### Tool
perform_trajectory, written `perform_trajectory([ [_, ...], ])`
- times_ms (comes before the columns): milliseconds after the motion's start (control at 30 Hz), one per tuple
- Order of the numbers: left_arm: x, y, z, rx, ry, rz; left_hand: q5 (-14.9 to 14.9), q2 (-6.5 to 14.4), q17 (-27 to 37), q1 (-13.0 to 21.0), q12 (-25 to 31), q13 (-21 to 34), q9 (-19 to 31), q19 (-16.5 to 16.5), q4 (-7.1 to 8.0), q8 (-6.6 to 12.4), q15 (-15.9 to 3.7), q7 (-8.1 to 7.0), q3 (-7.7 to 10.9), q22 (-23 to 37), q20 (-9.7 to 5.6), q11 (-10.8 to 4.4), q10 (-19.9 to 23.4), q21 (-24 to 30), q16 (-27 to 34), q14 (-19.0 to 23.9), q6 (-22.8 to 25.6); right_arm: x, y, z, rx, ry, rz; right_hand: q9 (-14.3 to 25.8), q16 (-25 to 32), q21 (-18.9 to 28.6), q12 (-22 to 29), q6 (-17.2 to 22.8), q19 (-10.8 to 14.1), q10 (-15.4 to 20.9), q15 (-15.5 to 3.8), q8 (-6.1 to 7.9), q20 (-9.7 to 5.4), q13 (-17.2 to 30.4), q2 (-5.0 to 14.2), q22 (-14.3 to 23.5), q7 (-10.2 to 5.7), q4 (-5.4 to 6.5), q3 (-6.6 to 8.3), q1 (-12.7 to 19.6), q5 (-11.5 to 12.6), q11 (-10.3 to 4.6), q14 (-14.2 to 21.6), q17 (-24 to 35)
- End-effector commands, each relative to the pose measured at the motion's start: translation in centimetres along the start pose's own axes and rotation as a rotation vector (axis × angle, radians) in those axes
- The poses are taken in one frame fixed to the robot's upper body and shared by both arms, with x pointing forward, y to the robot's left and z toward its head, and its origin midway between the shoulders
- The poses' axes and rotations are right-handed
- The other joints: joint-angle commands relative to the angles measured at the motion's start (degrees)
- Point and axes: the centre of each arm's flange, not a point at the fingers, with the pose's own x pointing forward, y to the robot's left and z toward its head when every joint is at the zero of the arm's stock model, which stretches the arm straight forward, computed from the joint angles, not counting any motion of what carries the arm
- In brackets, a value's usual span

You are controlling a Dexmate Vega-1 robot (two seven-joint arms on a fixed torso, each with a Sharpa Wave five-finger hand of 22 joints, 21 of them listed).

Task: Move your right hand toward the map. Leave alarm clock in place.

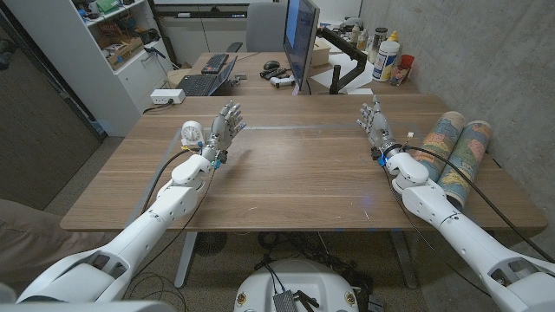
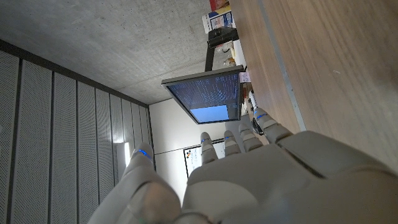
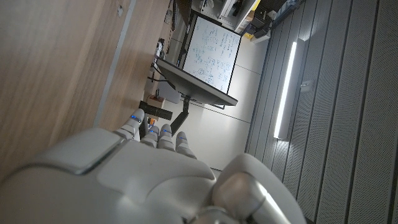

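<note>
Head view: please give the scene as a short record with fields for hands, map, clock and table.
left hand: open, fingers apart, beside the alarm clock, holds nothing
right hand: open, holds nothing, apart from the map
map: rolled, lying at the table's right edge, right of the right forearm
alarm clock: white, left of the left hand
table: wooden

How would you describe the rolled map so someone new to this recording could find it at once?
Start at the wooden table and go to its right edge by the grey concrete wall. There, just right of the right hand, lies the rolled map, two paper tubes side by side printed in pale blue, green and orange. Another item on the table, the small white alarm clock, stands near the left hand.
</note>
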Motion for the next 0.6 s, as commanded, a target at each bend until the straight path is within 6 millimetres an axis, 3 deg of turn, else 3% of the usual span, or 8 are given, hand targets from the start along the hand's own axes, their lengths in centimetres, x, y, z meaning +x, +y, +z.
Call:
perform_trajectory([
  [33, 0.79, 0.34, -0.07, -0.007, -0.002, -0.014, 0.4, -0.5, 0.3, 0.0, 0.4, 0.2, 0.1, 0.5, -0.03, 0.29, 0.05, -0.38, 0.13, 0.1, -0.09, -0.2, 0.0, 0.2, 0.3, -0.1, 0.2, -0.11, 0.49, 0.39, -0.014, 0.0, -0.013, 0.2, 0.2, -0.3, 0.2, -0.7, 0.0, -0.1, -0.1, -0.03, -0.25, 0.2, 2.76, 0.1, 0.01, 0.04, 0.21, -0.2, 0.4, 0.55, -0.7, 0.2],
  [600, 1.63, 0.44, -0.17, -0.005, 0.0, -0.05, 0.5, -0.4, 0.3, 0.0, 0.4, 0.2, 0.1, 0.5, -0.05, 0.28, 0.02, -0.36, 0.0, 0.1, -0.12, -0.19, 0.1, 0.2, 0.3, -0.1, 0.2, -1.02, 0.97, 0.68, -0.018, -0.016, -0.038, 0.2, 0.2, -0.7, 0.2, -0.6, 0.2, -0.2, -0.1, 0.04, -0.26, 0.2, 2.79, 0.1, 0.09, -0.02, 0.34, -0.2, 0.4, 0.51, -0.8, 0.2],
])
